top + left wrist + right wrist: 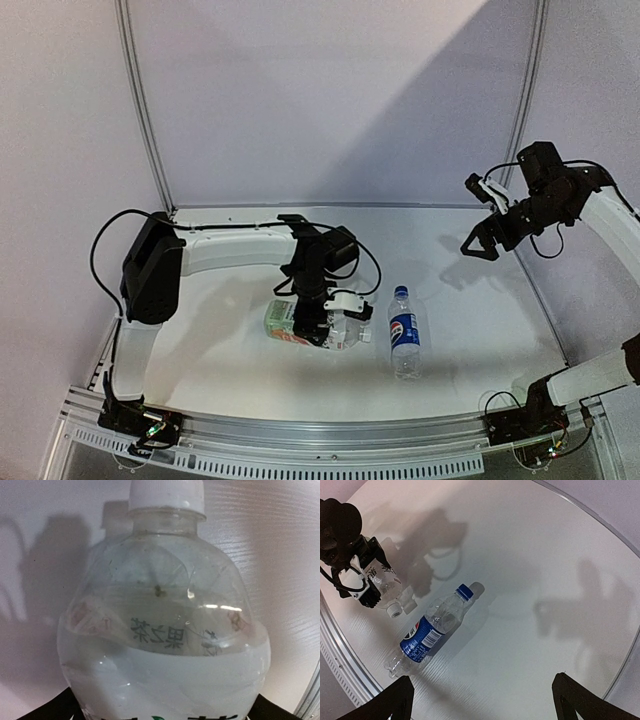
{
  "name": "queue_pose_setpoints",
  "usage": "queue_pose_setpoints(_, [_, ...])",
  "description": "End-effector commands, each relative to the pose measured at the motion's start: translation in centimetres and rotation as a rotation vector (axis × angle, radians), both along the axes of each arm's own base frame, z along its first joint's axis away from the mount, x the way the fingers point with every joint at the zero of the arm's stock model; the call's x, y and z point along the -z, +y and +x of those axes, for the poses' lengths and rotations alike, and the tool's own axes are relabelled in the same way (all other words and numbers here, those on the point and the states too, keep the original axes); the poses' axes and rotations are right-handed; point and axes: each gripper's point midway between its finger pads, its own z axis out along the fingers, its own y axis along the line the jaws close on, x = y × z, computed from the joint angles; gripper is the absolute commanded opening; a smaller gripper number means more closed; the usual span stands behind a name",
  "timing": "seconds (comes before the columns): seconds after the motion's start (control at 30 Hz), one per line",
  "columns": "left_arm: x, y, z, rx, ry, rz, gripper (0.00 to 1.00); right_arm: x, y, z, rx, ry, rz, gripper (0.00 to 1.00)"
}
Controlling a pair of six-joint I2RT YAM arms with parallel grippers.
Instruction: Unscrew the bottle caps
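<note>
Bottles, both on their sides on the table (pixel 470 320), caps on. In the top view the wide bottle (pixel 165 630) lies a little toward 7 o'clock from the table's middle, its neck pointing to 3 o'clock. My left gripper (pixel 322 322) is down over it, a finger on either flank of the body. I cannot tell whether those fingers are pressing on the plastic or only standing beside it. In my left wrist view the bottle fills nearly everything, with its white cap (pixel 167 494) at 12 o'clock, screwed onto the neck.

The slim Pepsi bottle (pixel 404 335) lies at 3 o'clock of the wide one, near it but apart, and nothing of mine touches it. Its blue cap (pixel 400 292) points to 12 o'clock in the top view.

My right gripper (pixel 478 243) hangs above the table toward 2 o'clock, well apart from both bottles. Its fingers (pixel 395 700) are spread wide with nothing between them.
</note>
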Motion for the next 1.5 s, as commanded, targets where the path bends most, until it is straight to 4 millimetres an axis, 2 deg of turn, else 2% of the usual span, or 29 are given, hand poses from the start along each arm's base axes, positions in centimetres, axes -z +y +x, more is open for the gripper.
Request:
queue_pose_setpoints(0.0, [-0.5,-0.1,-0.9,0.017,0.004,-0.021,0.9,0.2,0.1,-1.0,-0.016,0.01,0.01,0.99])
queue_pose_setpoints(0.07, [-0.7,0.2,-0.9,0.019,0.006,-0.031,0.85,0.2,0.0,-1.0,-0.016,0.012,0.011,0.99])
queue_pose_setpoints(0.2, [-1.3,0.6,-1.5,0.032,0.037,-0.048,0.68,0.3,0.1,-1.1,-0.016,0.013,0.01,0.99])
queue_pose_setpoints(0.3, [-2.3,0.2,-1.5,0.03,0.027,-0.08,0.63,0.2,0.1,-1.1,-0.018,0.013,0.016,0.99])
queue_pose_setpoints(0.43, [-5.5,-0.9,-1.0,0.018,-0.009,-0.171,0.62,-0.6,0.7,-1.4,-0.047,0.011,0.046,0.99])
queue_pose_setpoints(0.6, [-10.7,-2.0,-0.4,-0.033,-0.032,-0.333,0.63,-3.4,2.7,-1.5,-0.115,0.028,0.149,0.98])
queue_pose_setpoints(0.77, [-13.3,-1.6,1.3,-0.096,-0.057,-0.429,0.65,-5.9,5.1,-0.4,-0.191,0.079,0.238,0.93])
queue_pose_setpoints(0.93, [-15.4,-0.9,4.7,-0.214,-0.104,-0.518,0.65,-7.2,8.8,-0.2,-0.303,0.133,0.263,0.83])
queue_pose_setpoints(1.03, [-15.7,-1.1,5.6,-0.231,-0.119,-0.53,0.65,-6.4,11.0,0.1,-0.317,0.227,0.285,0.81])
queue_pose_setpoints(1.13, [-15.2,-1.4,6.2,-0.246,-0.14,-0.523,0.65,-4.4,12.8,0.4,-0.351,0.29,0.272,0.78])
queue_pose_setpoints(1.23, [-15.5,-1.2,6.0,-0.24,-0.13,-0.53,0.64,-3.6,14.4,0.7,-0.385,0.307,0.276,0.76])
queue_pose_setpoints(1.37, [-17.3,-1.1,5.1,-0.249,-0.107,-0.579,0.64,-2.9,16.7,-1.1,-0.475,0.326,0.247,0.74])
queue_pose_setpoints(1.47, [-17.5,-0.9,4.8,-0.248,-0.106,-0.585,0.64,-2.2,17.5,-1.3,-0.471,0.377,0.273,0.74])
